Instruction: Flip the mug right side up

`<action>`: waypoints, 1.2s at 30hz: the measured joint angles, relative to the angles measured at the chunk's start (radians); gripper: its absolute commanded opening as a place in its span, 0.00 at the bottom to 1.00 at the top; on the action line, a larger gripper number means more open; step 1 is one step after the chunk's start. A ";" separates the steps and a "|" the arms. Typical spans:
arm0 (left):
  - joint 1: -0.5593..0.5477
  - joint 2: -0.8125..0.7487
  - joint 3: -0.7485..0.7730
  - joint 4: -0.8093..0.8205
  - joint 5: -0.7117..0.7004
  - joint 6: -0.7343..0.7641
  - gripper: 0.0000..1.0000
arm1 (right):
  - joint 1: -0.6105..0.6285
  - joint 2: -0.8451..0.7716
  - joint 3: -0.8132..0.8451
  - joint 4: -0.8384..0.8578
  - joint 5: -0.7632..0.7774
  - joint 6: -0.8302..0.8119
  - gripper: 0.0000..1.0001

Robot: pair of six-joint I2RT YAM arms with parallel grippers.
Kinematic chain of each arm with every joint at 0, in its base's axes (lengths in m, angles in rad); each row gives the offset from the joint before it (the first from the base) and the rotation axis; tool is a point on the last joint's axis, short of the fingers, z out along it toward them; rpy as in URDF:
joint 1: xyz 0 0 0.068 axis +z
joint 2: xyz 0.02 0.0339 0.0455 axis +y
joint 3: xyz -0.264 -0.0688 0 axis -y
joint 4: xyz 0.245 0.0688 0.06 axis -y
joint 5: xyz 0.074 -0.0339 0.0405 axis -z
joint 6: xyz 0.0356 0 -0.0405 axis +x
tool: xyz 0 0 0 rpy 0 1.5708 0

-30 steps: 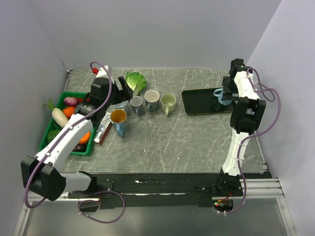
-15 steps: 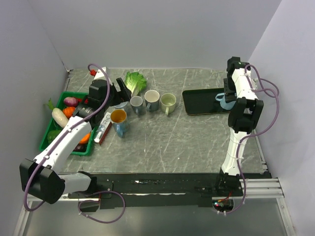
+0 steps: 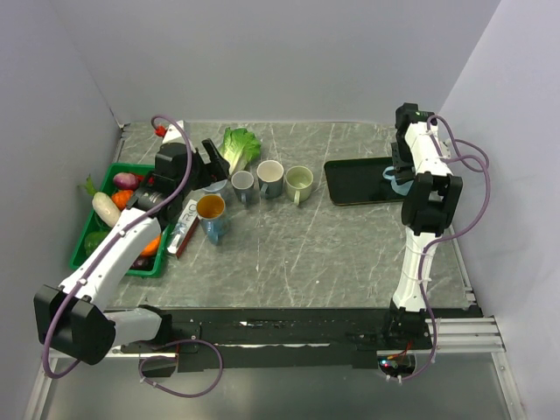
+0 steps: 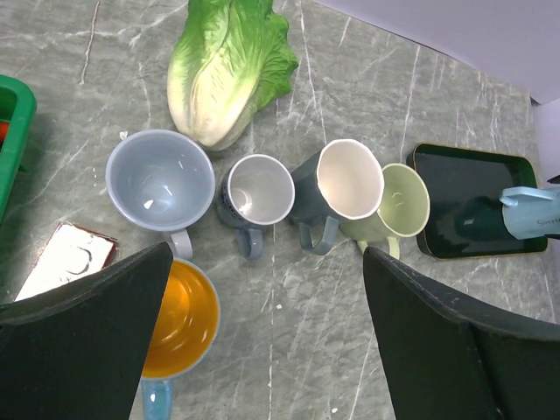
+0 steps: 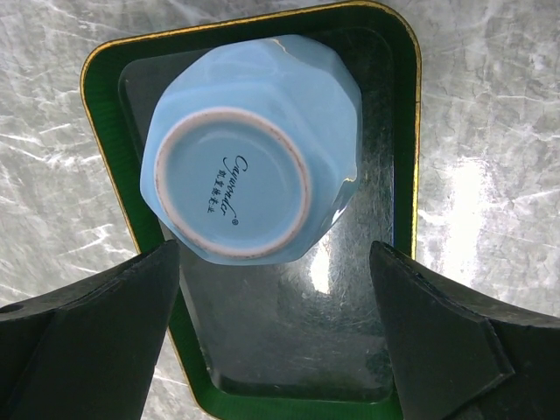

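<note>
Mug [image 5: 249, 149] sits base-up on the tray [image 5: 289, 341], so your right fingers [image 5: 87, 332] hang wide apart above it, empty, poised to straddle it.

light blue faceted ceramic mug [image 5: 249, 184] upside down, base up, on dark green gold-rimmed tray [image 5: 289, 346], grey marble tabletop [image 5: 490, 131] underneath; right gripper [image 5: 273, 252] spread wide, holding nothing

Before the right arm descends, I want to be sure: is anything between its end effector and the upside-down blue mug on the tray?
Nothing visible. The open right end effector faces the blue mug, alone and base up on the tray.
</note>
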 measured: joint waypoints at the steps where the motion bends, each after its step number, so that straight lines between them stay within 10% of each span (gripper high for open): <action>1: 0.001 0.000 0.000 0.000 0.000 -0.003 0.96 | 0.000 0.000 0.000 0.000 0.000 0.000 0.94; 24: 0.023 -0.002 -0.015 0.001 -0.003 -0.007 0.96 | 0.015 0.028 -0.065 0.053 0.058 0.044 0.88; 36: 0.034 -0.015 -0.027 0.002 -0.009 -0.011 0.96 | 0.022 -0.002 -0.147 0.106 0.040 0.060 0.45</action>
